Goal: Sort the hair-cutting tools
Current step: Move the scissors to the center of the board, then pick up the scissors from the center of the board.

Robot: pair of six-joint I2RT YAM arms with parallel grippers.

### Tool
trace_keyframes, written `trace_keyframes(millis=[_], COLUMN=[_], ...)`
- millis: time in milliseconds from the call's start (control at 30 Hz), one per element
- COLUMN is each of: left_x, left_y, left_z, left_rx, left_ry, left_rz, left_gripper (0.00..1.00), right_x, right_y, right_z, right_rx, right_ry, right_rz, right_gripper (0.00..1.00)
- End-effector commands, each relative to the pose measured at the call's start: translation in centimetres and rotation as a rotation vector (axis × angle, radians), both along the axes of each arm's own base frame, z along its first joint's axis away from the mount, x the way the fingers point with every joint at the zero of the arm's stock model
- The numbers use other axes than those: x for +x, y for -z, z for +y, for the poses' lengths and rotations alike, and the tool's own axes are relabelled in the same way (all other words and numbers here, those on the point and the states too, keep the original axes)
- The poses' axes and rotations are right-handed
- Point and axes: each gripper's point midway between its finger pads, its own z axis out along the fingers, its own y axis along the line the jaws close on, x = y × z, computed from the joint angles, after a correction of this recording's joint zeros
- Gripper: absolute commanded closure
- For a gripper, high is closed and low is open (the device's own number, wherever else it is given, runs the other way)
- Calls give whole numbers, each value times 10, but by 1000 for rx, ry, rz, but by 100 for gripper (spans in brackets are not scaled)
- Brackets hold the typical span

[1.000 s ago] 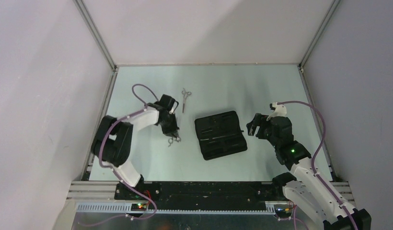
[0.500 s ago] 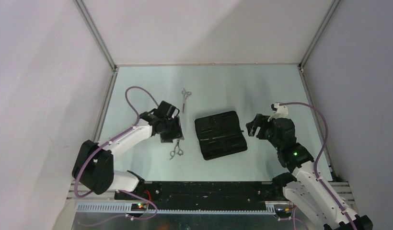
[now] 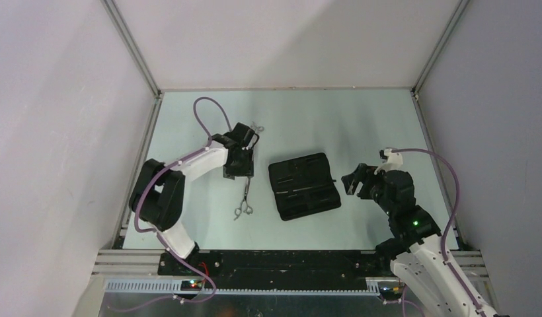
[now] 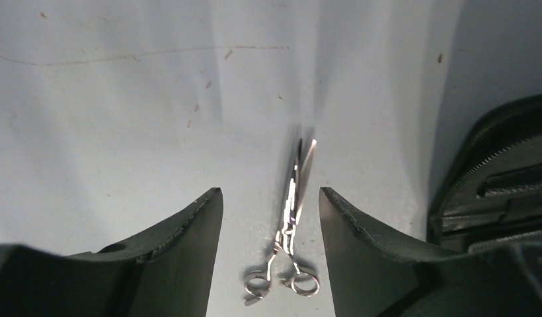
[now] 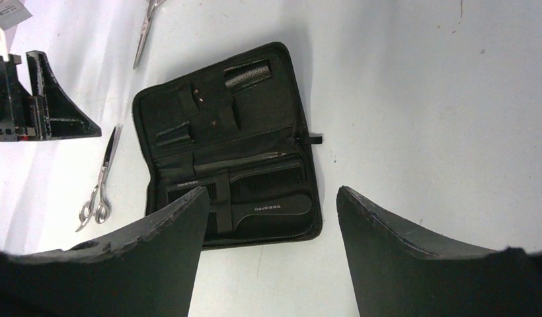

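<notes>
Arms white w/ blk joints, purple cables, green LED.

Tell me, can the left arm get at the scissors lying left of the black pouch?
Probably yes. The left gripper hangs open just short of those scissors, which lie flat on the table straight ahead of it, nothing covering them; the pouch sits off to one side.

White walls, aluminium posts, pale green tabletop
</notes>
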Motion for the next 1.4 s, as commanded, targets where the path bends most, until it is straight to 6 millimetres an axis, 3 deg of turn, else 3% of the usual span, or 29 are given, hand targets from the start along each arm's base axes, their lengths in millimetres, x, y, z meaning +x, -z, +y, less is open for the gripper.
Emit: trace_keyframes(millis=[0, 267, 600, 900, 1133, 1367], left_x=[19, 10, 0, -13, -17, -16], left_y=[-9, 4, 33, 55, 54, 51], left_z=[6, -15, -15, -27, -34, -38], left_rx=[35, -44, 5, 3, -37, -66], left_ry=[34, 94, 95, 138, 154, 151], left_rz=[-38, 12, 68, 118, 120, 102], left_gripper=[39, 41, 46, 64, 86, 100], right_x=[-7, -14, -23, -32, -35, -35], right_y=[0, 6, 14, 22, 25, 34], right_z=[-2, -2, 1, 3, 5, 10], right_rx=[16, 36, 83, 115, 131, 140], right_ry=[6, 13, 24, 37, 36, 35], right_rz=[16, 56, 121, 181, 210, 262], right_gripper=[25, 25, 26, 26, 27, 28])
